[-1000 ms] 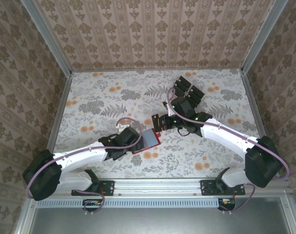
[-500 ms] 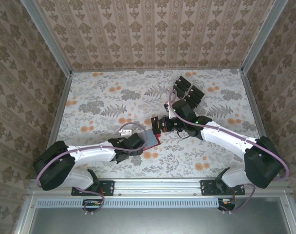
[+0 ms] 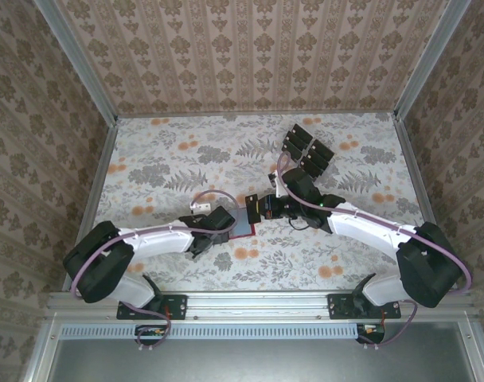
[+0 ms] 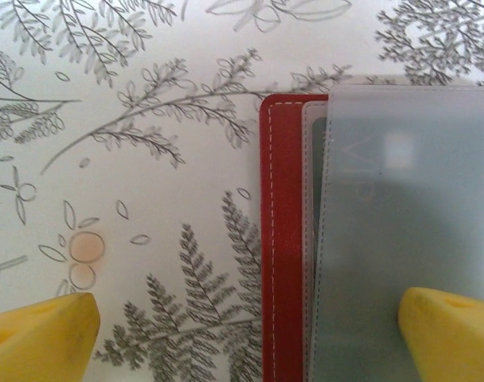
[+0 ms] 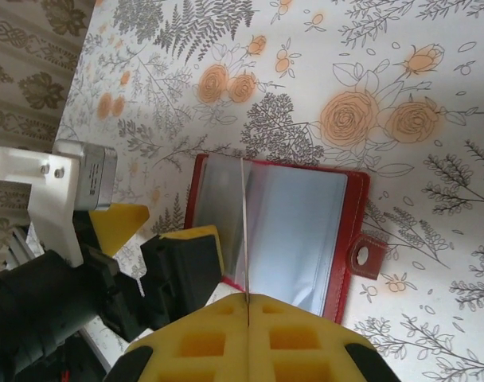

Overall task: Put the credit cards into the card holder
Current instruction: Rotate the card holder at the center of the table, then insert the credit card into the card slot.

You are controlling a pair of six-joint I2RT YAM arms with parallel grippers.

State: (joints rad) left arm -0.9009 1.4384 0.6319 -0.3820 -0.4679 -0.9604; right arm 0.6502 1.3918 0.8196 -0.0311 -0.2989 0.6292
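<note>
Over the last second the left arm (image 3: 158, 237) has been swung inward. Its jaws, spread wide, are now straddling one red edge of the open card holder (image 3: 243, 226), which lies mid-table (image 3: 146, 159) and can be judged ready for steadying. The right jaws are pressed together on what appears to be a credit card (image 5: 243, 231), seen edge-on in the right wrist view. The stitched border (image 4: 278, 239) is resolved in the left wrist view, and the remaining credit cards (image 3: 308, 148) from above.
</note>
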